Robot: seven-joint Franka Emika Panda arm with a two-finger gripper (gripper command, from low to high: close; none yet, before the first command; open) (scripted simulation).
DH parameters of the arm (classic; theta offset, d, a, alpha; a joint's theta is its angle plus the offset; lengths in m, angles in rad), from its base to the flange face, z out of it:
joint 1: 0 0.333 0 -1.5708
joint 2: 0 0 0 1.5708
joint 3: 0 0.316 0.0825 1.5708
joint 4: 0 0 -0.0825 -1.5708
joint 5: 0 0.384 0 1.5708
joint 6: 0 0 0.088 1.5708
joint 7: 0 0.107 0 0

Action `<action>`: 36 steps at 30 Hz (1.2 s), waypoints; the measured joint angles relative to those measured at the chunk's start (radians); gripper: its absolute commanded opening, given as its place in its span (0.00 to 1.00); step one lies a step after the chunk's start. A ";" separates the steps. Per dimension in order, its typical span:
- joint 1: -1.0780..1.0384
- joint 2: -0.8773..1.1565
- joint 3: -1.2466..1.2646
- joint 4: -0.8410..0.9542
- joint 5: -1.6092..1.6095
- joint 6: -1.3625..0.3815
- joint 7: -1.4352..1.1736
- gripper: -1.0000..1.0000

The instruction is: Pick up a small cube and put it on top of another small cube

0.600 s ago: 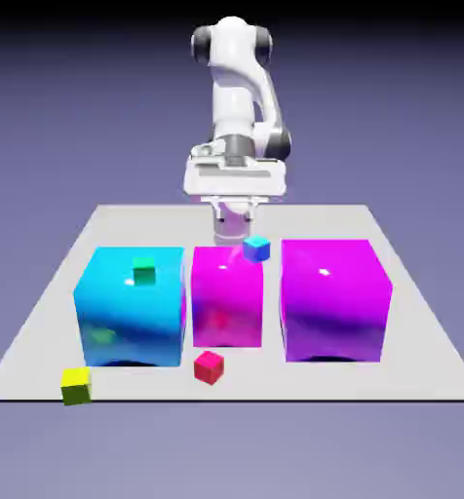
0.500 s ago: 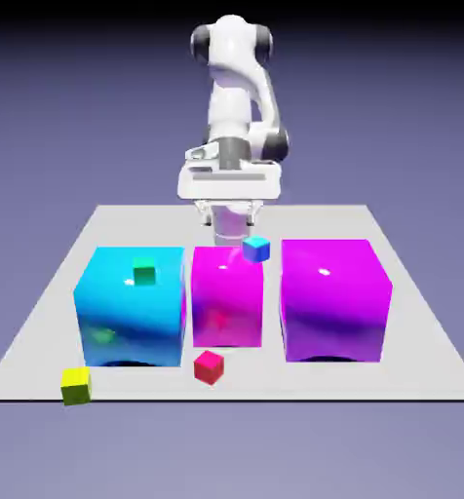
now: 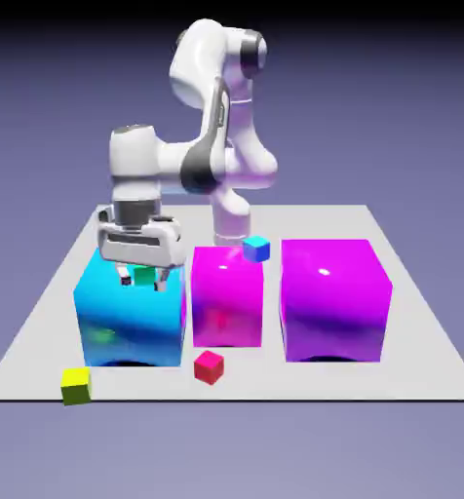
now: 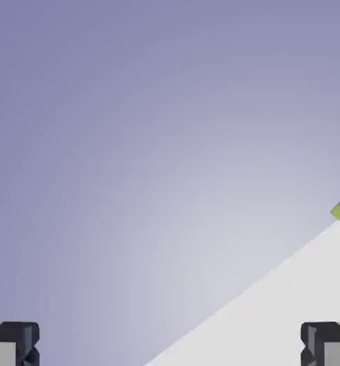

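The gripper (image 3: 141, 276) hangs over the cyan block (image 3: 129, 317) at the exterior view's left, fingers spread wide and holding nothing, the tiny green cube (image 3: 143, 276) showing between them on the block's top. The yellow-green cube (image 3: 76, 386) sits on the table (image 3: 41, 322) at its near left corner, well apart from the gripper; the hand view catches only its edge at the right border.

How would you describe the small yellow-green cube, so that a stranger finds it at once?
Start at the big cyan block, the one furthest toward the exterior view's left. In front of its left corner, near the table's front edge, sits the yellow-green cube. The red cube nearby is equally tiny; only colour differs.
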 measured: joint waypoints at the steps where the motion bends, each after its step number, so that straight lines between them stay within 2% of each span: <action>1: -0.009 0.036 -0.008 0.035 0.014 -0.031 0.013 0.50; 19: -0.208 0.689 -0.158 0.666 0.268 -0.586 0.250 0.50; 23: -0.143 0.761 -0.214 0.643 0.358 -0.535 0.204 0.50; 24: -0.110 0.794 -0.241 0.628 0.401 -0.506 0.180 0.00; 26: -0.110 0.794 -0.241 0.628 0.403 -0.506 0.179 0.00; 29: -0.210 0.695 -0.159 0.672 0.273 -0.591 0.252 0.00; 30: -0.182 0.664 -0.130 0.665 0.237 -0.605 0.252 0.00; 36: -0.013 0.490 -0.066 0.447 0.058 -0.566 0.073 0.00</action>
